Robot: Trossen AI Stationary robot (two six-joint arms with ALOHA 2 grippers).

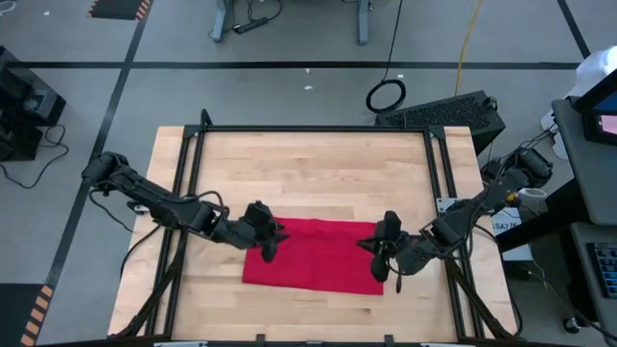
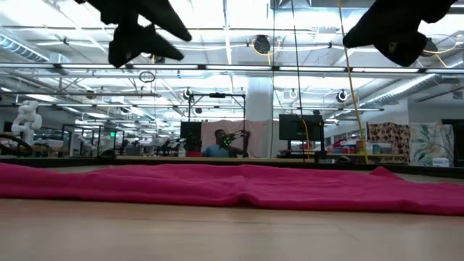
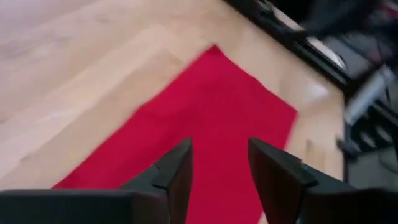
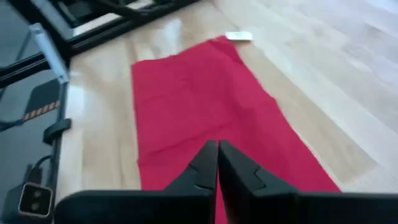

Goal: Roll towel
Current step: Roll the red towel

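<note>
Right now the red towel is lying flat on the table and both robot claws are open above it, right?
Not quite. The towel does lie flat, but only the left gripper is open. The right wrist view shows the right gripper with its fingers shut together above the towel.

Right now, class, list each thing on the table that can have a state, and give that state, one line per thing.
towel: lying flat and spread out on the table, not yet rolled, held by neither gripper.
left gripper: jaws open, above the towel's left end, holding nothing.
right gripper: jaws shut, above the towel's right end, holding nothing.
</note>
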